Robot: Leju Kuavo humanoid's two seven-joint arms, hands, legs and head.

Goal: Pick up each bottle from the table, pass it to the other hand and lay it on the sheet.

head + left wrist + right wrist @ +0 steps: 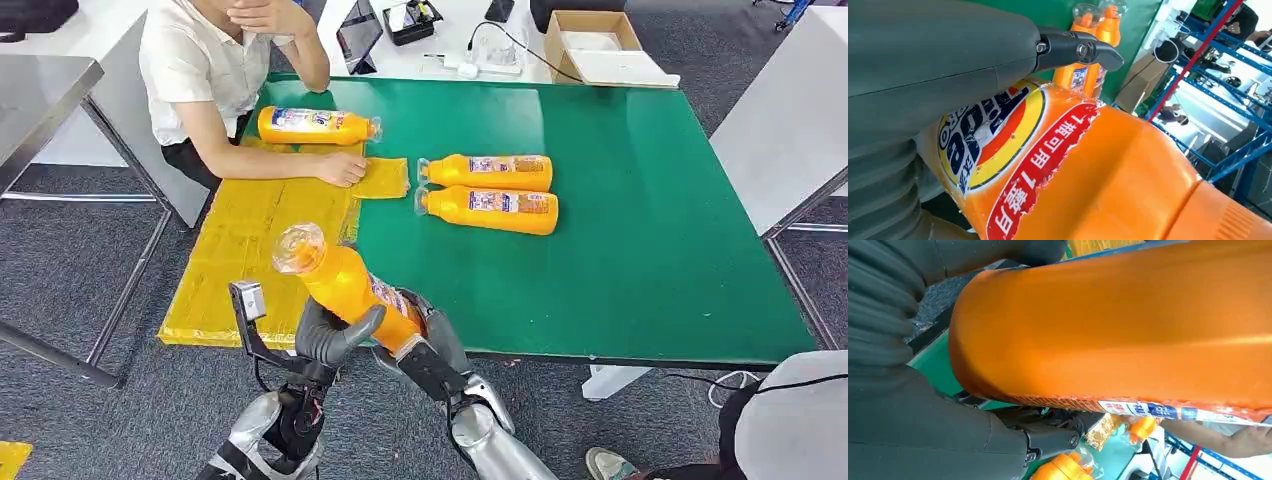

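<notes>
While both hands grip one tilted orange bottle (345,285) near the green surface's (650,250) front edge, left hand (330,335) wraps its middle, right hand (425,335) its base, beside the yellow sheet (240,260).

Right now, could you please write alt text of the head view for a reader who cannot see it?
Both robot hands, left and right, grip one tilted orange bottle over the green table's near edge. Two bottles lie on the table; a third lies on the yellow sheet beside a seated person's hand.
</notes>
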